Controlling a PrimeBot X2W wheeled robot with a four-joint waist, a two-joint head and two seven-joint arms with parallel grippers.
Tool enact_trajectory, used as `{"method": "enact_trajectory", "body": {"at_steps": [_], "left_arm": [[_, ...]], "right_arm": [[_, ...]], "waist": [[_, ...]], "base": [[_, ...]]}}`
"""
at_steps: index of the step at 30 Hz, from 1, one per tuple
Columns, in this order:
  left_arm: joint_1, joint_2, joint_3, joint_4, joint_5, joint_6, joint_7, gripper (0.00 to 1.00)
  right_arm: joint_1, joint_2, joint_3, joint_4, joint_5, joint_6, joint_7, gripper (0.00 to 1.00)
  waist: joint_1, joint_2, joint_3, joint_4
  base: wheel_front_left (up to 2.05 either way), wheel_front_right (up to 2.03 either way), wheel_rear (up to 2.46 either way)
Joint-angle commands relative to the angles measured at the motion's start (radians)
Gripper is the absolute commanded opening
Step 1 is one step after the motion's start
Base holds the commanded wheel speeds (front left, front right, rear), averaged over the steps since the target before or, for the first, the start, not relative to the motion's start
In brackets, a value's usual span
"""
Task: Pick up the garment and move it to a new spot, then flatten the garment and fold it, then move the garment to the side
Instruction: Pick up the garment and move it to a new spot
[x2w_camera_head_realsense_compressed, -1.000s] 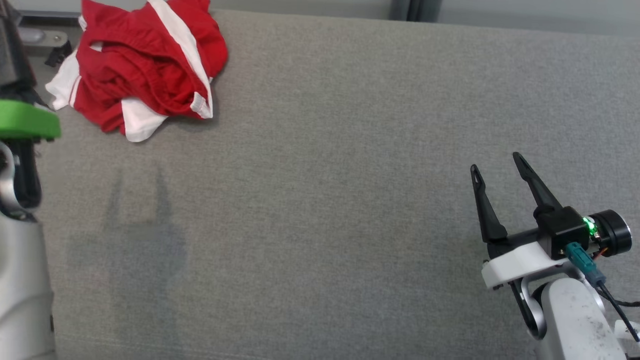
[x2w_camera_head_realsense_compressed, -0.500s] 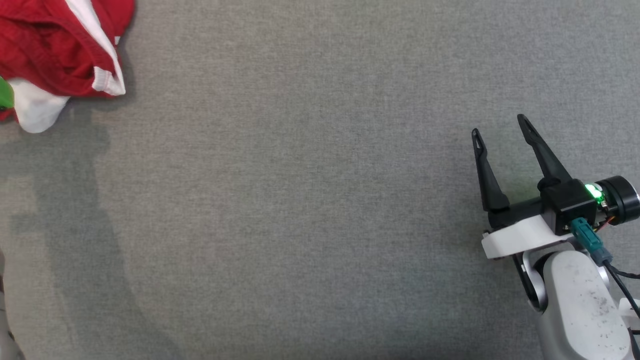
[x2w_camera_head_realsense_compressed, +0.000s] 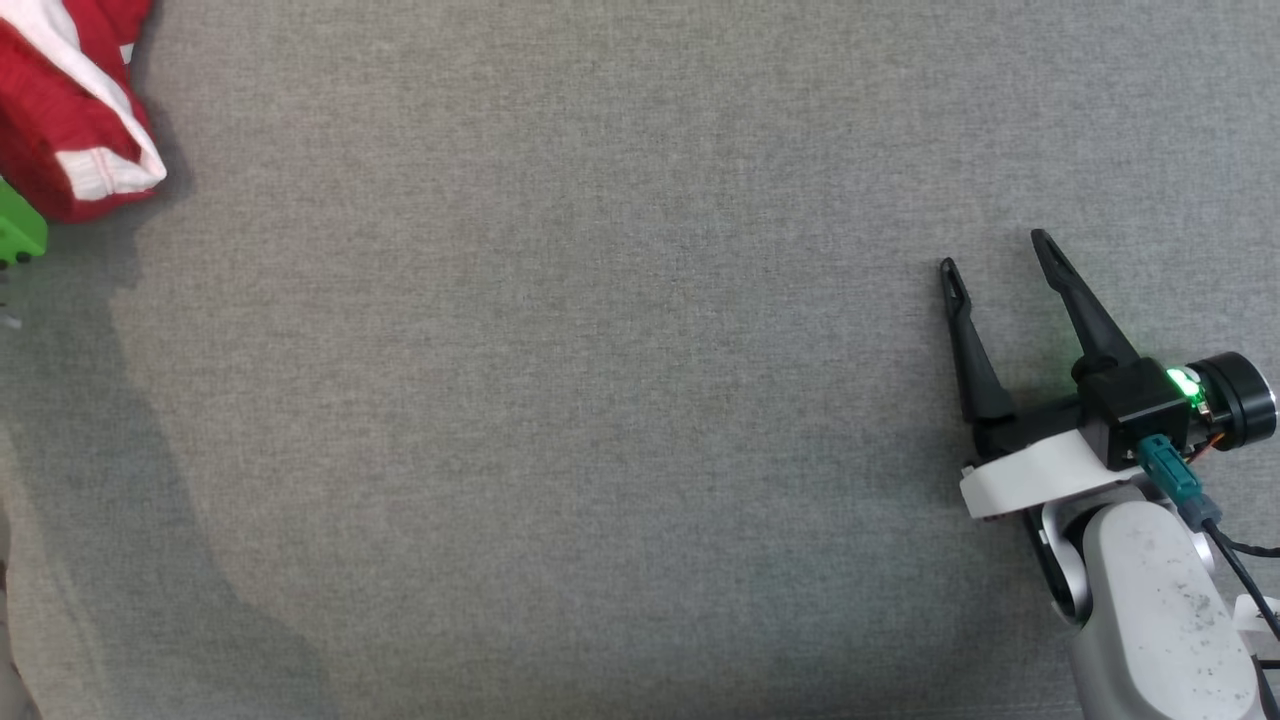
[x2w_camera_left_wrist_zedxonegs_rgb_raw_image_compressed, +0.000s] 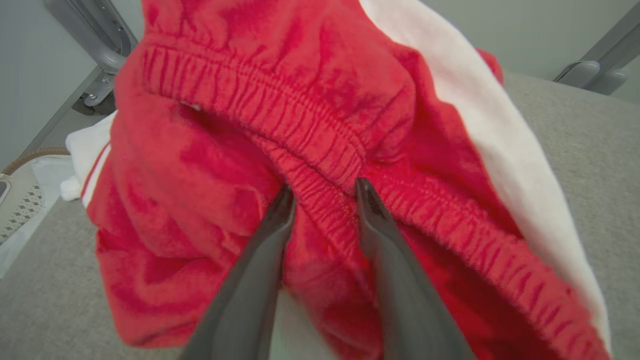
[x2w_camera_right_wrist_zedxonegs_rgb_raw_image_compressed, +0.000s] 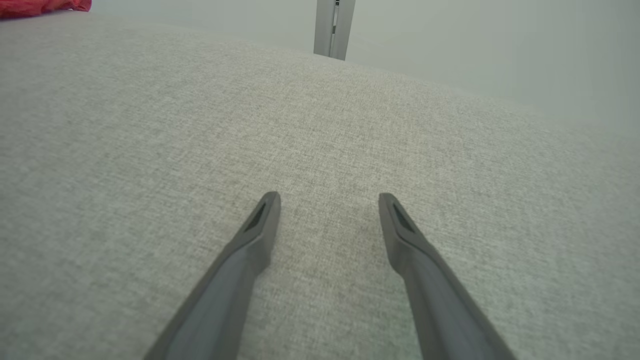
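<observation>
In the head view the red garment (x2w_camera_head_realsense_compressed: 70, 120) lies crumpled at the far left corner of the grey surface (x2w_camera_head_realsense_compressed: 620, 420), and the right gripper (x2w_camera_head_realsense_compressed: 992, 250) hovers near the right edge, fingers apart, empty. In the left wrist view the left gripper (x2w_camera_left_wrist_zedxonegs_rgb_raw_image_compressed: 324, 189) has the waistband (x2w_camera_left_wrist_zedxonegs_rgb_raw_image_compressed: 300, 115) between its 2 fingers; I cannot tell if they clamp it. The right wrist view shows the same spread fingers; I judge the pick-up is only beginning, and moving, flattening and folding are left.

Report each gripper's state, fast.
Left gripper: closing on a fold of the red garment.
Right gripper: open, holding nothing.
</observation>
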Motion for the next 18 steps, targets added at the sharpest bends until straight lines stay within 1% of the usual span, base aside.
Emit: {"method": "enact_trajectory", "body": {"at_steps": [1,2,6,10,15,18], "left_arm": [[-0.008,0.002,0.0,0.017,-0.004,0.001,-0.004,0.08],[-0.007,0.001,0.002,0.024,-0.011,0.001,-0.009,0.0],[-0.001,0.005,0.005,0.033,-0.026,0.001,-0.047,0.0],[0.002,0.023,-0.003,0.023,-0.032,0.001,-0.091,0.0],[0.007,0.052,-0.034,-0.01,-0.021,0.001,-0.135,0.0],[0.01,0.071,-0.073,-0.05,-0.007,0.001,-0.151,0.0]], "right_arm": [[-0.001,-0.003,0.003,0.007,0.006,-0.001,0.0,1.0],[-0.002,-0.003,0.004,0.009,0.007,-0.001,0.0,1.0],[-0.003,-0.003,0.009,0.018,0.015,-0.001,0.0,1.0],[0.005,-0.003,0.011,0.027,0.022,-0.001,0.0,1.0],[0.024,-0.003,0.011,0.041,0.042,-0.001,0.0,1.0],[0.037,-0.003,0.014,0.054,0.057,-0.001,0.0,1.0]], "waist": [[0.0,-0.0001,-0.009,0.002],[0.0,-0.0001,-0.014,0.003],[0.0,-0.0001,-0.036,0.003],[0.0,-0.0001,-0.069,0.002],[0.0,-0.0001,-0.141,-0.005],[0.0,-0.0001,-0.202,-0.012]], "base": [[0.0,0.0,0.0],[0.0,0.0,0.0],[0.0,0.0,0.0],[0.0,0.0,0.0],[0.0,0.0,0.0],[0.0,0.0,0.0]]}}
